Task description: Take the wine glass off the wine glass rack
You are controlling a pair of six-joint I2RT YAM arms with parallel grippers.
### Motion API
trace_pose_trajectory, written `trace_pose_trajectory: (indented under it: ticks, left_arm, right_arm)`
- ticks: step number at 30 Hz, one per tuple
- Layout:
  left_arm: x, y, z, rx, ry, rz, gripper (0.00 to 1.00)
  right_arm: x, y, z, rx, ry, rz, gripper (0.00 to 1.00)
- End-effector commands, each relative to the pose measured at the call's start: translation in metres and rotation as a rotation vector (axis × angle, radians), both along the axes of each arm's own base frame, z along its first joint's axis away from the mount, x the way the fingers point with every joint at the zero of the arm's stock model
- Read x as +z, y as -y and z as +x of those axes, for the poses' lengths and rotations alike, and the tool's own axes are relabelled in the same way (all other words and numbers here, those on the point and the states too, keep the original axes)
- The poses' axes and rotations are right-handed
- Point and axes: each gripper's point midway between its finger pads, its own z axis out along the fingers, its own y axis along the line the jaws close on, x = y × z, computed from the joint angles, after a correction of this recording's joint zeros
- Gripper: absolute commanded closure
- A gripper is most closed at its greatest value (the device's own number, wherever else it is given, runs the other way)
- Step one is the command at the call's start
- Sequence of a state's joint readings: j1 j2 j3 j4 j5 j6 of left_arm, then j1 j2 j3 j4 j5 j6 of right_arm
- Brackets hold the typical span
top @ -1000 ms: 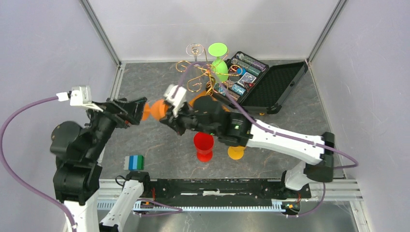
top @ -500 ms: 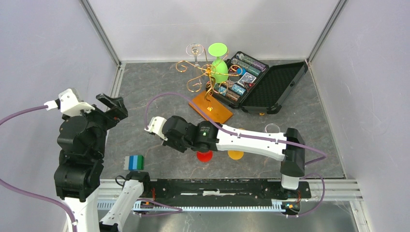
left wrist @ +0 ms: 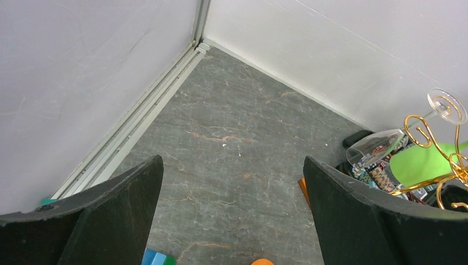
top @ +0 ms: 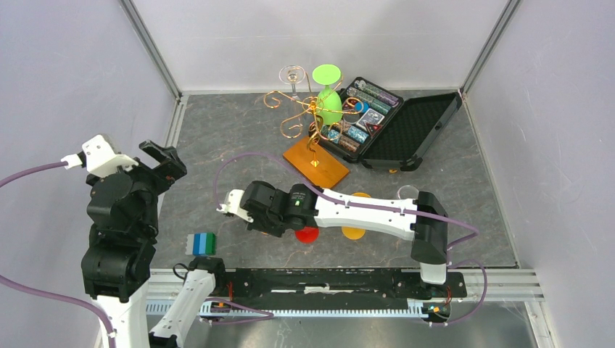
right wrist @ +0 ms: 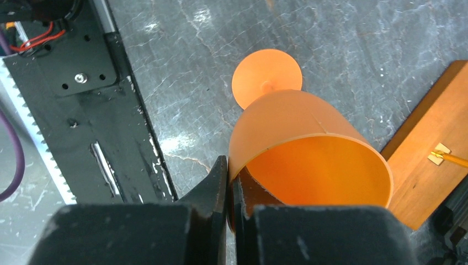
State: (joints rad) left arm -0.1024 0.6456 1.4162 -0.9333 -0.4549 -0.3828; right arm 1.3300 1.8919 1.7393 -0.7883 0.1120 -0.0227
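The wine glass rack (top: 310, 116) is gold wire on an orange-brown wooden base (top: 316, 162) at the back centre. A green glass (top: 329, 103) and a clear glass (top: 293, 75) hang on it; both also show in the left wrist view (left wrist: 422, 165) (left wrist: 379, 147). My right gripper (right wrist: 229, 165) is shut on the rim of an orange wine glass (right wrist: 287, 118), one finger inside the bowl and one outside, its foot (right wrist: 266, 77) towards the floor. In the top view my right gripper (top: 267, 216) hides that glass. My left gripper (top: 165, 161) is open and empty at the left.
An open black case (top: 395, 123) with coloured contents lies right of the rack. A red glass (top: 307, 233) and an orange disc (top: 354, 232) sit by my right arm. Coloured blocks (top: 201, 243) lie front left. The black rail (right wrist: 83, 77) runs along the near edge.
The orange glass was between both grippers; my left gripper has let go and drawn back open. My right arm has carried the glass toward the near edge and lower.
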Motion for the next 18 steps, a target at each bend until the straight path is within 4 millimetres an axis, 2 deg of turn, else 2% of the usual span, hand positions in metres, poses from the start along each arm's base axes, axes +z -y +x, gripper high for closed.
trace_pose_trajectory:
  ticks: [1,8,11,15,18]
  left_arm:
    - [0.003,-0.005,0.003,0.019,-0.003,0.039,0.0]
    - [0.0,0.005,0.012,-0.038,-0.022,0.035,0.0]
    - [-0.002,0.008,0.015,-0.053,-0.03,0.032,0.0]
    - [-0.001,0.011,0.016,-0.067,-0.029,0.026,0.0]
    - [-0.001,0.012,0.016,-0.073,-0.028,0.024,0.0]
  right_arm:
    - [0.012,-0.008,-0.012,0.087,-0.018,0.017,0.9]
    - [0.003,-0.006,-0.016,0.122,0.002,-0.028,0.89]
    - [0.006,-0.011,-0.015,0.121,0.008,-0.02,0.82]
    - [0.022,-0.022,-0.012,0.118,0.027,0.028,0.65]
    - [0.034,-0.028,-0.009,0.109,0.041,0.063,0.61]
